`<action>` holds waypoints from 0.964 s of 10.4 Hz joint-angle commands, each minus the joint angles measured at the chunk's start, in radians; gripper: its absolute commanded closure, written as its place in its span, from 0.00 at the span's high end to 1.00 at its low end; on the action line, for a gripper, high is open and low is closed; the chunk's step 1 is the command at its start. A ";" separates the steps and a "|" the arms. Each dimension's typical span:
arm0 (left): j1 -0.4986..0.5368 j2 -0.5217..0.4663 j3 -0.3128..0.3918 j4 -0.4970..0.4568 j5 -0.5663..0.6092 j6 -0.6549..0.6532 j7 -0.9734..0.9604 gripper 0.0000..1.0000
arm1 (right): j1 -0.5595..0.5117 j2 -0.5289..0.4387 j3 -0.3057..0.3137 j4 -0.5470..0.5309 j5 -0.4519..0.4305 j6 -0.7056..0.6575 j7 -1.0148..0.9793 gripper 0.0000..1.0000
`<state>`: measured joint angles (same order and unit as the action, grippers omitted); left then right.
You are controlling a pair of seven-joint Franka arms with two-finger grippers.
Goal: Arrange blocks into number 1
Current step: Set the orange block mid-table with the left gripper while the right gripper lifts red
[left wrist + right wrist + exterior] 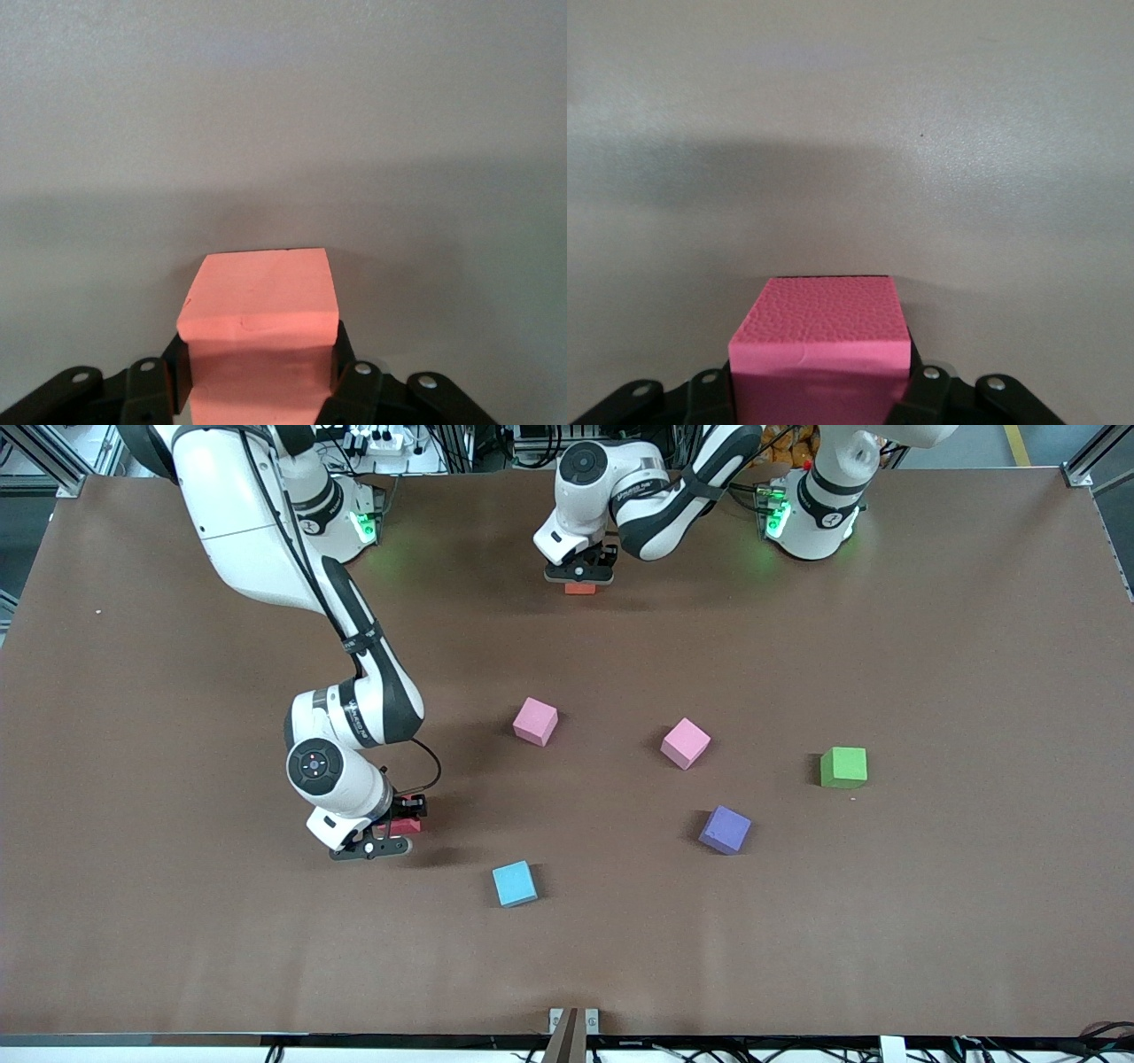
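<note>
Set a clock flat on the counter (930, 646), twelve toward the arms' bases, centred on the middle block (685, 743). A second block (535, 721) lies at nine, a third block (843, 767) at three, a fourth block (725, 830) near at five, and a fifth block (515, 884) at eight. The left pincer (580, 580) clamps a sixth block (580, 589) at eleven. The right pincer (399, 829) clamps a seventh block (406, 825) between eight and nine.

The front view looks down from high across the table (886, 646), facing the arm bases at twelve o'clock, and takes in the whole surface. Each wrist view sits just above its own fingers, looking steeply down at close range. The left wrist view shares the orange block (580, 588) (260, 328) with the front view; the right shares the red block (405, 825) (819, 350).
</note>
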<state>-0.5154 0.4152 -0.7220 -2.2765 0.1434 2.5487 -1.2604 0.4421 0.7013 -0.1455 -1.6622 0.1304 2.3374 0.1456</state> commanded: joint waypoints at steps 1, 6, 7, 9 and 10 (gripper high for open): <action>-0.003 0.040 0.025 0.034 0.030 0.005 0.004 0.00 | -0.008 -0.133 -0.013 -0.106 0.009 0.003 0.028 0.41; -0.003 0.057 0.050 0.038 0.019 0.005 -0.020 1.00 | -0.036 -0.311 -0.013 -0.221 0.000 -0.003 0.120 0.42; -0.003 0.051 0.050 0.041 0.019 0.005 -0.040 1.00 | -0.036 -0.333 -0.013 -0.240 -0.001 -0.003 0.120 0.42; 0.006 0.021 0.050 0.060 0.018 -0.005 -0.068 1.00 | -0.037 -0.376 -0.011 -0.290 -0.002 -0.001 0.129 0.42; 0.017 -0.007 0.050 0.071 0.015 -0.025 -0.077 1.00 | -0.036 -0.405 -0.008 -0.318 -0.002 0.003 0.152 0.42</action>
<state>-0.5103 0.4499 -0.6703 -2.2240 0.1437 2.5496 -1.3015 0.4104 0.3733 -0.1648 -1.9008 0.1311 2.3293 0.2602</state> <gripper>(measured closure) 0.000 0.379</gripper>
